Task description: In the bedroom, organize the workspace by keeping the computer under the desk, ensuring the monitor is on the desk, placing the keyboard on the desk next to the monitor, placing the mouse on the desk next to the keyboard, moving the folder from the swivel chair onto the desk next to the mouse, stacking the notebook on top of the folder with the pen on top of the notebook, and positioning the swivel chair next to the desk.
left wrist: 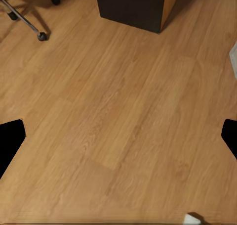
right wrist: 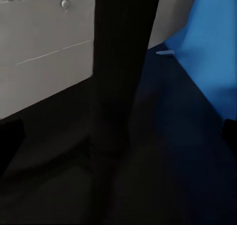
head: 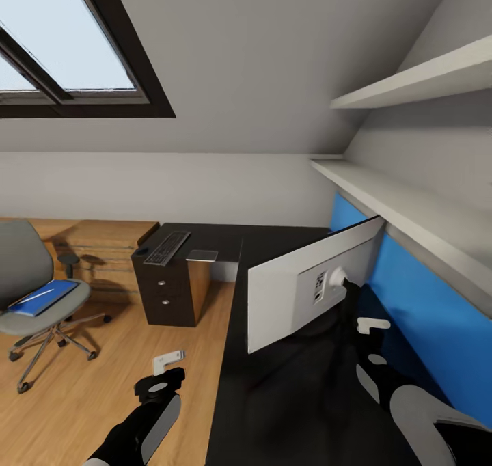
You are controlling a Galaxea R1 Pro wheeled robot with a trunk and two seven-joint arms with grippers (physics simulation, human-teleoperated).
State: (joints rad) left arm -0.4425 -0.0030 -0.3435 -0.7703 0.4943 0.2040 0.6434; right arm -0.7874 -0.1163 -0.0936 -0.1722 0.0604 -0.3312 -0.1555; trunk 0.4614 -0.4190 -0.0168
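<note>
The monitor (head: 301, 292) stands on the black desk (head: 273, 398) with its light grey back toward me. My right gripper (head: 369, 328) is open behind it, close to the blue wall. In the right wrist view the black stand neck (right wrist: 118, 71) rises between the spread fingers (right wrist: 229, 133). At the desk's far end lie the keyboard (head: 167, 247), a small dark mouse (head: 140, 252) and the grey notebook (head: 203, 255). On the swivel chair (head: 27, 261) at the left rests the blue folder (head: 44, 296). My left gripper (head: 166, 362) hangs open over the wooden floor.
Black drawers (head: 164, 295) with silver knobs stand under the desk's far end, also seen in the left wrist view (left wrist: 133, 7) beside the chair's chrome base (left wrist: 29, 12). A wooden dresser (head: 102, 247) stands behind the chair. Two shelves (head: 410, 206) jut out above the desk.
</note>
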